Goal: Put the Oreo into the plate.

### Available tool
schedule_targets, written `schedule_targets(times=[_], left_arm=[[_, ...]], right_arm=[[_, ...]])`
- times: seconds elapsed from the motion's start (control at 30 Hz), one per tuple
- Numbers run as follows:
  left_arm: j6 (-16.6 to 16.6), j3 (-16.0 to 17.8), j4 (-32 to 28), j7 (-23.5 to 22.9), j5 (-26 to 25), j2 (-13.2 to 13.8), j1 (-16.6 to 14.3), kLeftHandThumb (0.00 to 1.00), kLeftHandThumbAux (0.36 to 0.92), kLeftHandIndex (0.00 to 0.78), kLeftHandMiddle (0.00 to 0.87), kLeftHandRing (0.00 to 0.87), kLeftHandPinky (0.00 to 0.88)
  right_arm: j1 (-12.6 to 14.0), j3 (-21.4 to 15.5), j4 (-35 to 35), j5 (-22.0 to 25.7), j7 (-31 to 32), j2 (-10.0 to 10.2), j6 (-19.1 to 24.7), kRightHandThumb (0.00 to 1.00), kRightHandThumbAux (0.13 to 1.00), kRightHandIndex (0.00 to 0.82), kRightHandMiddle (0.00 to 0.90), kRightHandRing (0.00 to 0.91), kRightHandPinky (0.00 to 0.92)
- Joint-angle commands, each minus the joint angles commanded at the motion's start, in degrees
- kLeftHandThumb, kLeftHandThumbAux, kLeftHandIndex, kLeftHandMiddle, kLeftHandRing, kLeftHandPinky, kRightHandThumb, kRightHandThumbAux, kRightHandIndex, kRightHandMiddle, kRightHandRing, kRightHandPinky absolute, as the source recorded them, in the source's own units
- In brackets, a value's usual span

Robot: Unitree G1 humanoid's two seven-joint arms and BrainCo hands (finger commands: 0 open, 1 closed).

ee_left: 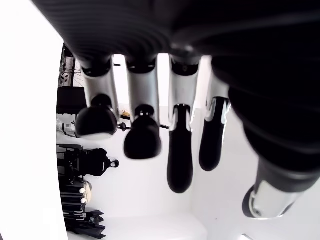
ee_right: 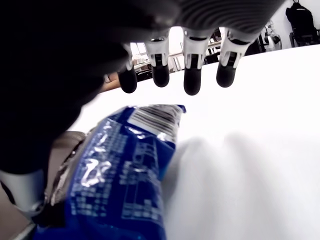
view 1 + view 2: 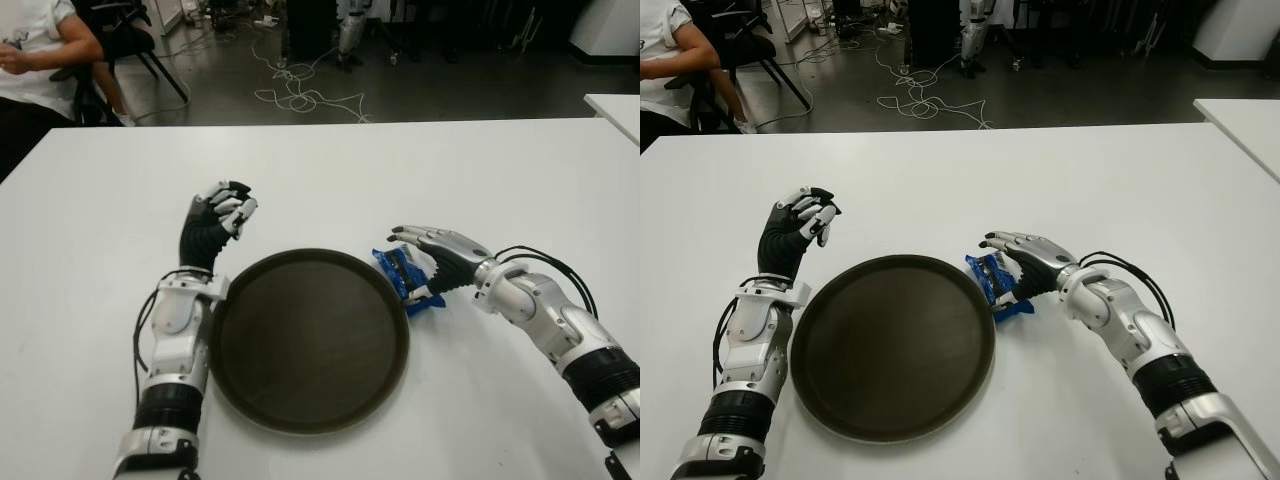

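Observation:
A blue Oreo packet (image 3: 404, 277) lies on the white table (image 3: 420, 170), touching the right rim of the round dark plate (image 3: 300, 345). My right hand (image 3: 424, 256) arches over the packet from the right, fingers stretched out above it and thumb low beside it. In the right wrist view the fingertips (image 2: 192, 82) stand clear above the packet (image 2: 125, 170) and the hand is open. The plate holds nothing. My left hand (image 3: 224, 212) stands upright beside the plate's left rim with relaxed, half-bent fingers holding nothing.
A person (image 3: 30, 50) sits at the far left beyond the table. Cables (image 3: 300, 95) lie on the floor behind. A second white table's corner (image 3: 615, 108) shows at the far right.

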Motion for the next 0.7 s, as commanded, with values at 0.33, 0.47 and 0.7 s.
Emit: schedule_targets(times=[0.33,0.47,0.7], left_arm=[[0.9,0.2,-0.2,0.0,-0.4,-0.1,0.0,0.86,0.655,0.429,0.543,0.778,0.817],[0.6,0.1,-0.2,0.2,-0.1,-0.1,-0.1,0.859,0.655,0.428,0.55,0.782,0.82],[0.7,0.0,-0.5,0.4,0.2,0.0,0.1,0.859,0.655,0.429,0.555,0.781,0.811]], right_arm=[[0.1,0.2,0.5,-0.7,-0.4,-0.1,0.1,0.0,0.647,0.011,0.064,0.098,0.128],[0.1,0.4,1.1,-0.5,-0.3,-0.2,-0.7,0.0,0.64,0.014,0.067,0.108,0.159],[1.0,0.2,-0.6,-0.5,0.3,-0.5,-0.2,0.0,0.653,0.013,0.063,0.112,0.168]])
